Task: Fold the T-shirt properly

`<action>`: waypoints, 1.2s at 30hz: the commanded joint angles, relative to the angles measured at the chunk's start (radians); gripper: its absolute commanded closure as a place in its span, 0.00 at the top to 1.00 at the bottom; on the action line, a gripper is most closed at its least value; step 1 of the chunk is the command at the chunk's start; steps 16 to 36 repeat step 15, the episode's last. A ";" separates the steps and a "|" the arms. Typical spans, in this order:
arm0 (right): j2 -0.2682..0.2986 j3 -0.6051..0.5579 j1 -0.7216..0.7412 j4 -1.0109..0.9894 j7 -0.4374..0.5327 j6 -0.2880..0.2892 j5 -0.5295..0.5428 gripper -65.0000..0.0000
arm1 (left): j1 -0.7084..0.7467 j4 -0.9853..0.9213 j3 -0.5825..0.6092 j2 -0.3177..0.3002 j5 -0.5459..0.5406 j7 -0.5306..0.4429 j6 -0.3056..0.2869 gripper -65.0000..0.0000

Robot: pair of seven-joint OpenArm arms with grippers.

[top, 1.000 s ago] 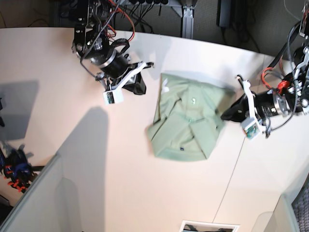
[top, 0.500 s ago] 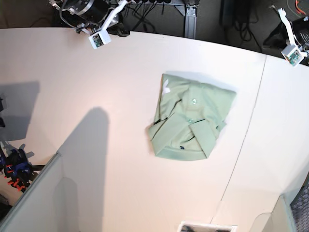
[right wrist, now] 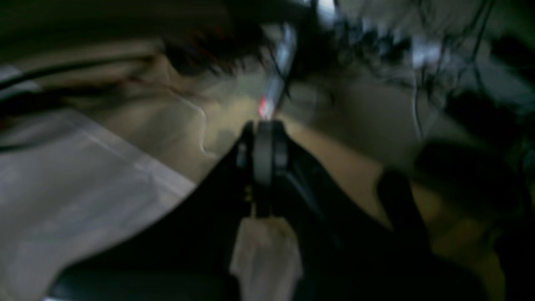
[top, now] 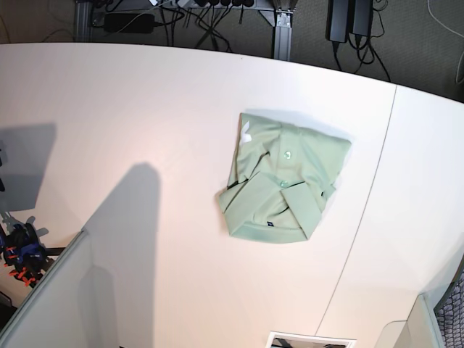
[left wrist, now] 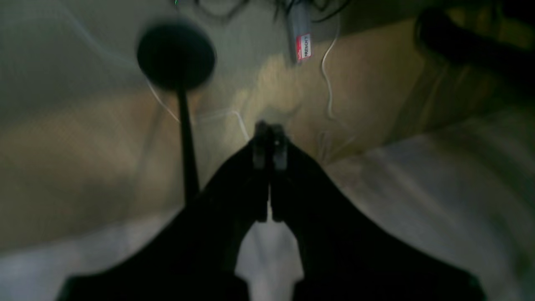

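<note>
The pale sage-green T-shirt [top: 284, 180] lies folded into a compact bundle on the white table [top: 130, 130], right of centre in the base view. Its white neck label shows at the upper left and a tiny dark tag near the lower edge. Neither arm shows in the base view. In the blurred left wrist view my left gripper [left wrist: 267, 144] has its dark fingers pressed together, empty, pointing off the table toward the floor. In the blurred right wrist view my right gripper [right wrist: 263, 142] is also closed and empty. The shirt is out of both wrist views.
A table seam [top: 362, 217] runs diagonally right of the shirt. A grey panel [top: 43, 290] stands at the lower left with clamps beside it. Cables and table legs [top: 283, 29] lie beyond the far edge. A white-framed opening [top: 312, 341] sits at the bottom edge.
Both arms pulled back from beside the shirt toward the far edge and have left the base view. The shirt stays folded in place.
</note>
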 commanded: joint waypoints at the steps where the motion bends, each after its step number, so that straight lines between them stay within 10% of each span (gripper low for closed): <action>1: 0.005 -0.006 -0.004 -0.029 0.004 0.004 -0.003 0.00 | -0.027 -0.047 0.027 -0.009 -0.009 0.009 0.026 0.00; 8: -0.017 -0.110 0.082 -0.328 -0.049 0.003 -0.093 0.00 | -0.316 -0.375 0.296 0.008 -0.003 0.035 0.085 0.00; 15: -0.018 -0.166 0.286 -0.688 -0.071 -0.001 -0.096 0.00 | -0.568 -0.684 0.399 0.166 0.115 -0.019 0.133 0.00; 36: -0.018 -0.166 0.286 -0.688 -0.071 -0.001 -0.096 0.00 | -0.568 -0.684 0.399 0.166 0.115 -0.019 0.133 0.00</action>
